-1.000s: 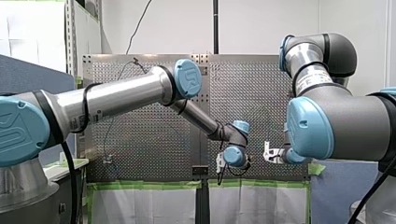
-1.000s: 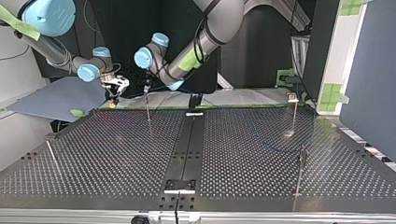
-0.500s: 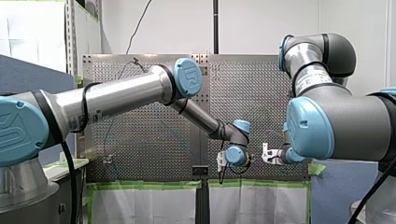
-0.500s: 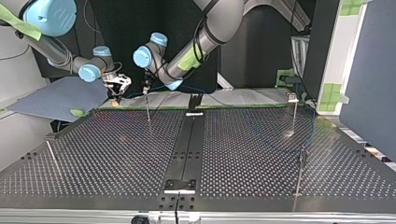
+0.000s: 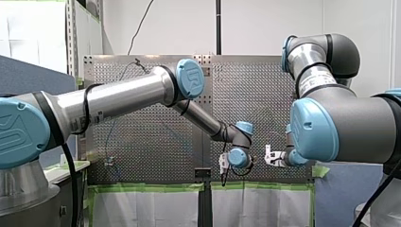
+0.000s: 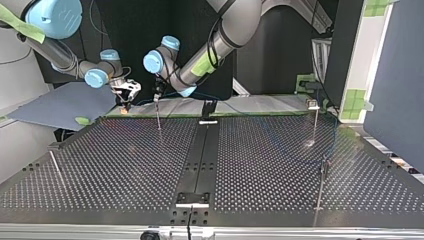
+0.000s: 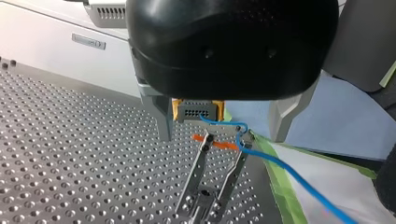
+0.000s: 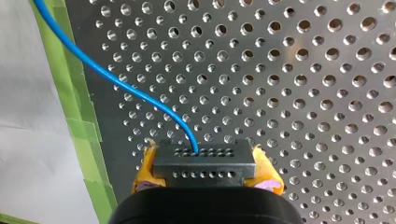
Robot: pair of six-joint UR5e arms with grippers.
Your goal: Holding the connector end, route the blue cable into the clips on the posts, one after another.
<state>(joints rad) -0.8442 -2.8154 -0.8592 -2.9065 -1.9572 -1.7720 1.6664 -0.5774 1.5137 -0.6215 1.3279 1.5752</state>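
Two grippers at the post: right gripper pinches the connector just beside it, left gripper faces it from the side, jaws spread. Blue cable bends at its clip.

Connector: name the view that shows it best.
Right wrist view: the connector is close up, clamped between my right pincer's yellow pads, its holes and blue cable plain. The left wrist view shows it smaller. In the front and top views it is too small to make out.

The cable is blue, the connector dark grey, the perforated table silver, the tape green.
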